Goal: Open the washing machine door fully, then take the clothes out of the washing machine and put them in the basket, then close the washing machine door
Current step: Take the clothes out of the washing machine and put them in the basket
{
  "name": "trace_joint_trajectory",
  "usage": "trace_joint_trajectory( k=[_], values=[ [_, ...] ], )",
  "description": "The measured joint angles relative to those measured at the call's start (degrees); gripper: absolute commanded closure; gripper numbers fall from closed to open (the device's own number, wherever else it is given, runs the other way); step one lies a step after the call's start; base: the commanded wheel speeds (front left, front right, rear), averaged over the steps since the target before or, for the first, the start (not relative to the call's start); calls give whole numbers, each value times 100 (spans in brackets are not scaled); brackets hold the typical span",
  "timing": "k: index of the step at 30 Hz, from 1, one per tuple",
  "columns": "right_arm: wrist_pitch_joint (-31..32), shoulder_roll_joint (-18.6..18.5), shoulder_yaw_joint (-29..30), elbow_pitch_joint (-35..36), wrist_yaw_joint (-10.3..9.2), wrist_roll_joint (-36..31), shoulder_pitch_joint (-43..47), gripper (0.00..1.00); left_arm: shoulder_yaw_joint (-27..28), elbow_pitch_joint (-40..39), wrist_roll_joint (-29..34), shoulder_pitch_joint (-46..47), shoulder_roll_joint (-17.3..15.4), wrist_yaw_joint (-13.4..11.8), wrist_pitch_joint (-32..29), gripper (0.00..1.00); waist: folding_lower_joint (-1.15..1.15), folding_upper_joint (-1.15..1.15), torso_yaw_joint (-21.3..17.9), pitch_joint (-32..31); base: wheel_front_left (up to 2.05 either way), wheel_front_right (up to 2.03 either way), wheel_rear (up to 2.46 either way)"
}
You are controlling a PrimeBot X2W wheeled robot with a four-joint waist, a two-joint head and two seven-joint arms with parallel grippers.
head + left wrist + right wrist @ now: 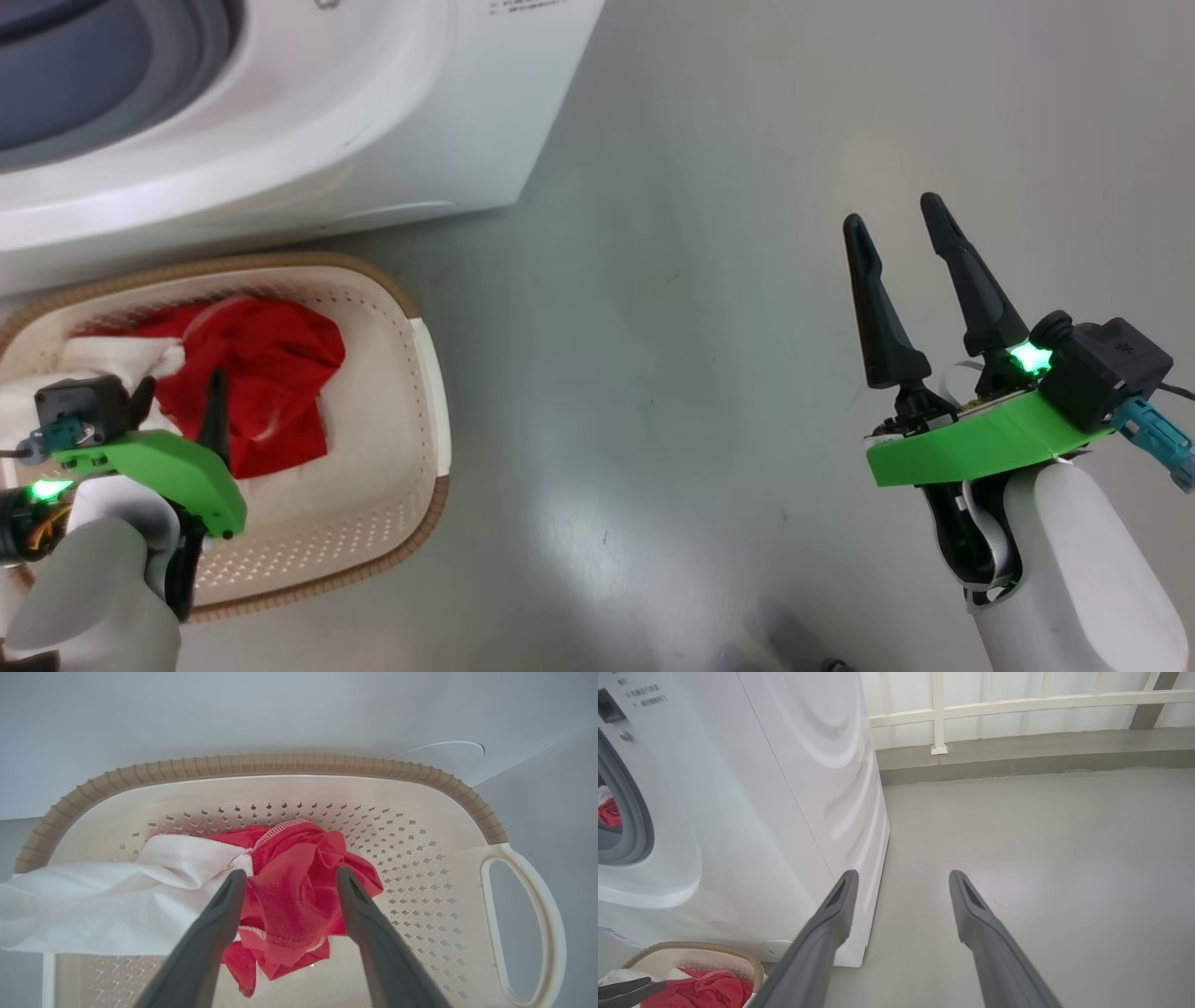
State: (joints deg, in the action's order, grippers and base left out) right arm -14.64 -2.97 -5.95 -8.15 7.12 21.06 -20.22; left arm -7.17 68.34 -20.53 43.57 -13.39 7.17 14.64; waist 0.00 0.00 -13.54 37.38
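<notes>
Left hand (289, 875): fingers spread wide and gripping nothing, one on each side of the red and white clothes (294, 900), which lie heaped in the basket (280, 765) (the white part spreads toward one side). The basket sits on the floor (700, 327), just in front of the washing machine (784, 788). Right hand (893, 213): likewise wide and empty, above the floor, well apart from the basket. More red fabric is visible inside the machine's drum opening.

The smooth grey floor (700, 280) carries the white washing machine (420, 112), and the basket (434, 411) sits just in front of it.
</notes>
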Motion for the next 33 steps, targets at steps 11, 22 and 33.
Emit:
trace_joint_trajectory(
  k=[11,22,33],
  values=[
    [0,0,22,-144,0,-104,235,0,9,-588,-246,-502,21,0,0,0,0,0,107,-528,0,0,0],
    [0,-55,64,-311,0,-147,580,0,400,-1673,-90,-1222,152,0,0,0,0,0,263,-1246,0,0,0],
    [1,-290,57,-448,0,-135,1015,0,961,-2810,457,-2095,476,0,1,0,0,0,450,-2007,0,0,0]
  ],
)
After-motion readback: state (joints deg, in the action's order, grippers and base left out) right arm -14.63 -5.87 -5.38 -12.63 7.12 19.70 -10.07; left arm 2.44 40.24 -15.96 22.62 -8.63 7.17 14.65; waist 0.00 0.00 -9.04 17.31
